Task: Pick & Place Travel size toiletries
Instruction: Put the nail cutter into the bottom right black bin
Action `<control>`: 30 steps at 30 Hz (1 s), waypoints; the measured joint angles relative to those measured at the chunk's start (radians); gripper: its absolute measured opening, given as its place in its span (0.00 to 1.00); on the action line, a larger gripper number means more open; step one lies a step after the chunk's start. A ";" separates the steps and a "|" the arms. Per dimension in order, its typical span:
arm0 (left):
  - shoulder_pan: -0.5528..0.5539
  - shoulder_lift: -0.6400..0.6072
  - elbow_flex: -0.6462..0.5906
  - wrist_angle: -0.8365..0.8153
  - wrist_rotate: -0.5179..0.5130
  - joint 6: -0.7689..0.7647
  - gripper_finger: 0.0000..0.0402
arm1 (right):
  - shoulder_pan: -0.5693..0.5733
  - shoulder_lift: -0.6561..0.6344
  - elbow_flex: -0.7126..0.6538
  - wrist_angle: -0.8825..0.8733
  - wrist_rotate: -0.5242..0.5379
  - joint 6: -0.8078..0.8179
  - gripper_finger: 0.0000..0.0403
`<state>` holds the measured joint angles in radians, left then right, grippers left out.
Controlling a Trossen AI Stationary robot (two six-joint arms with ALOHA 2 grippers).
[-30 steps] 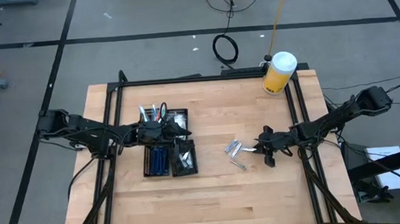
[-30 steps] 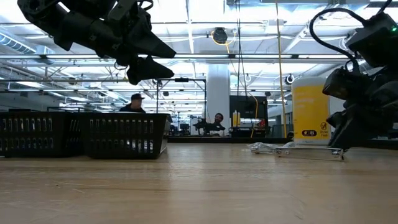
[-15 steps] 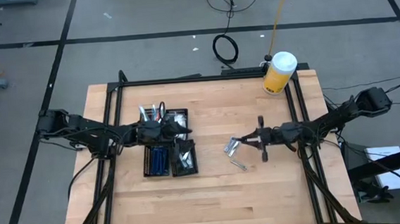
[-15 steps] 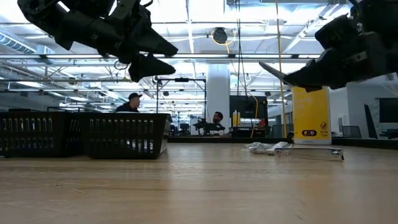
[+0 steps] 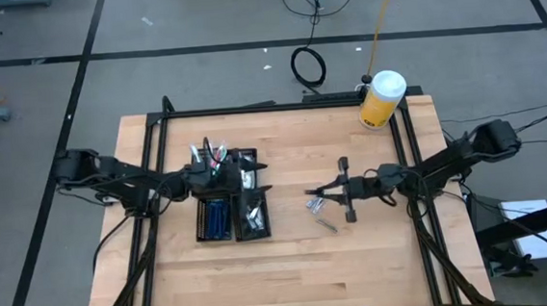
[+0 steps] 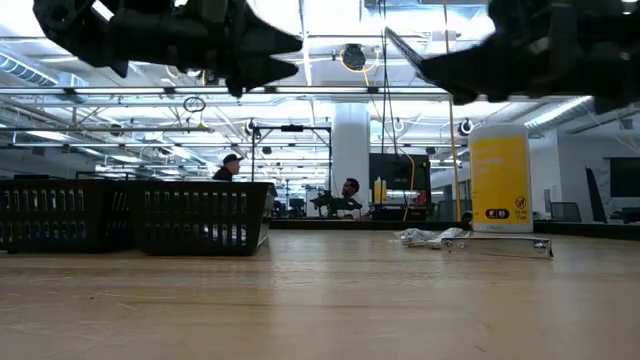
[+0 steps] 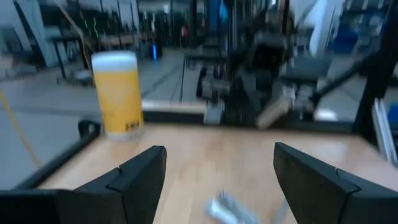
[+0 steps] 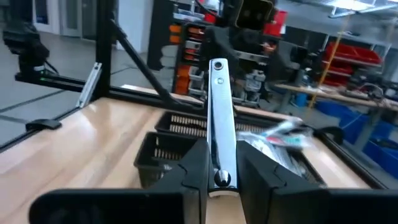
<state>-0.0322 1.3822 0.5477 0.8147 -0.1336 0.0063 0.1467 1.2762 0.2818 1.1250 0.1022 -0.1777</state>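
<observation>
A wooden table [image 5: 291, 258] is carrying a black four-compartment tray [image 5: 230, 196] on its left half and a yellow jar [image 5: 382, 99] at its far right corner. The tray is already holding blue razor-like pieces [image 5: 217, 218], packets and upright sticks [image 5: 210, 154], so much of the sorting looks done. The left hand [image 5: 256, 178] is hovering over the tray's right edge with fingers spread and empty. The right hand [image 5: 323, 192] is gripping a thin silvery tool [image 8: 219, 118], raised above the table and pointing toward the tray. A clear-wrapped silvery packet and a metal nail clipper are lying loose mid-table, just below that hand, waiting to be moved.
</observation>
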 joint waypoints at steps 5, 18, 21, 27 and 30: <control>0.000 0.106 0.026 0.143 0.000 -0.008 0.73 | -0.025 0.116 0.111 0.006 0.000 -0.075 0.12; -0.020 0.326 0.231 0.183 0.110 0.085 0.73 | -0.069 0.188 0.223 0.053 -0.080 -0.070 0.12; -0.025 0.336 0.262 0.182 0.110 0.119 0.73 | -0.069 0.188 0.222 0.043 -0.080 -0.070 0.12; -0.029 0.335 0.275 0.185 0.109 0.162 0.73 | -0.068 0.188 0.222 0.030 -0.079 -0.070 0.12; -0.029 0.335 0.275 0.179 0.109 0.176 0.71 | -0.068 0.188 0.222 0.027 -0.078 -0.070 0.12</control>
<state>-0.0612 1.7176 0.8230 0.9941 -0.0242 0.1827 0.0784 1.4639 0.5041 1.1522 0.0237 -0.2481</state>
